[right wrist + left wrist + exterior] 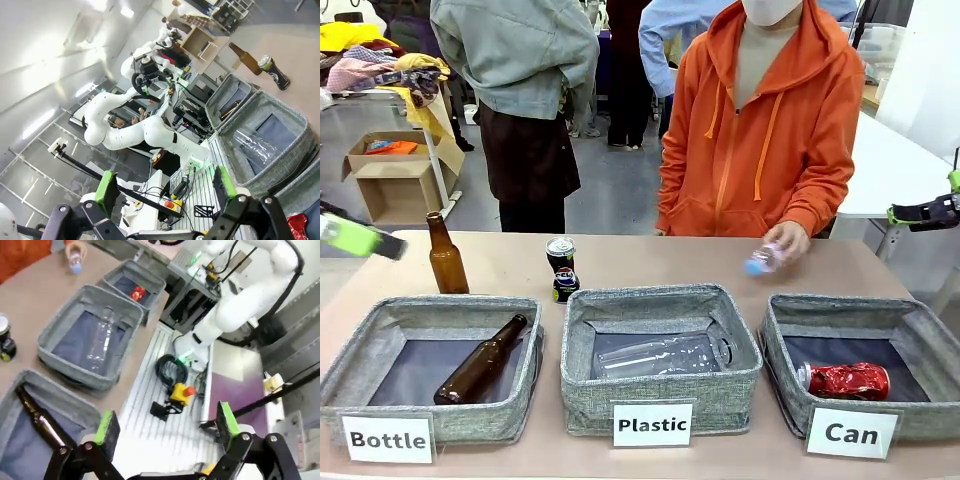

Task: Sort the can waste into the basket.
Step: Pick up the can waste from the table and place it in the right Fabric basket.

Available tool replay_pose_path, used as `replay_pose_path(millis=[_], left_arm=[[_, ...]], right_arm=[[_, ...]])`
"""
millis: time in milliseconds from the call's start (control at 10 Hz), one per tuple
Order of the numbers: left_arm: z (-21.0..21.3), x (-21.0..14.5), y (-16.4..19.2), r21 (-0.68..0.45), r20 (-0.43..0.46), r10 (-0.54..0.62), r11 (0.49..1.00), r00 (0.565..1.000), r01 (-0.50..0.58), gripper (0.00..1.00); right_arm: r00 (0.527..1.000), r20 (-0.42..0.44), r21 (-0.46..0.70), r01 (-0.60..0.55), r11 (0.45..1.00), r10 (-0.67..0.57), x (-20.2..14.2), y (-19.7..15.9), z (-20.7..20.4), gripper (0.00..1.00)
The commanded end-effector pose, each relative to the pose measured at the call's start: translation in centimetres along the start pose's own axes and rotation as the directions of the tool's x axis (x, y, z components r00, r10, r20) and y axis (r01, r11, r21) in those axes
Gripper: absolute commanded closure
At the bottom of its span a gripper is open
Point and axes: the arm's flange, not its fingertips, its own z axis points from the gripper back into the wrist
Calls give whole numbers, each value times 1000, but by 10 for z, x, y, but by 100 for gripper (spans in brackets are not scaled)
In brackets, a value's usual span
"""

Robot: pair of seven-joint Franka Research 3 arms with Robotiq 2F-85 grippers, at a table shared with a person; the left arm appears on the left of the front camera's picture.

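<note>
The dented red metal can (845,381) lies on its side inside the grey woven-fabric basket labelled "Can" (840,303), near its front wall, so that piece looks sorted. Its crumpled, shiny skin and silver top suggest thin, light metal that would give under a hard pinch.

One more can sits on the table well to the left of that basket and beyond its far edge. The tall dark black-silver can (560,252) stands upright, crushed in at its middle. It is out in the open, probably so a pincer can come down on it.

Just past that basket's far left corner, the person's hand (788,240) holds a small clear plastic bottle (760,262), likely setting it down for sorting.

The left gripper (166,422) and the right gripper (165,184) are both released, jaws wide with nothing between them. The right one hangs beyond that basket's right end and the left one is far off to its left.
</note>
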Motion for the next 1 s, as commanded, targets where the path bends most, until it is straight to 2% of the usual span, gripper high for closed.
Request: replay_pose_path(millis=[0,300,400,500,600,900], left_arm=[[11,-4,-10,-26,21,53,998,998,-53,0],[11,-4,-10,-26,21,53,998,998,-53,0],[5,-2,-2,-14,13,29,999,999,-29,0],[-2,17,25,18,64,-9,1000,998,8,0],[-13,32,48,40,80,-101,994,992,98,0],[-47,50,95,227,131,-300,937,945,266,0]], right_arm=[[1000,-13,2,-20,1000,20,-4,2,1,0],[1000,-13,2,-20,1000,20,-4,2,1,0],[1000,-13,2,-20,1000,20,-4,2,1,0],[1000,-13,2,-20,1000,20,-4,2,1,0],[1000,-13,2,-20,1000,20,-4,2,1,0],[1000,-13,2,-20,1000,20,-4,2,1,0]])
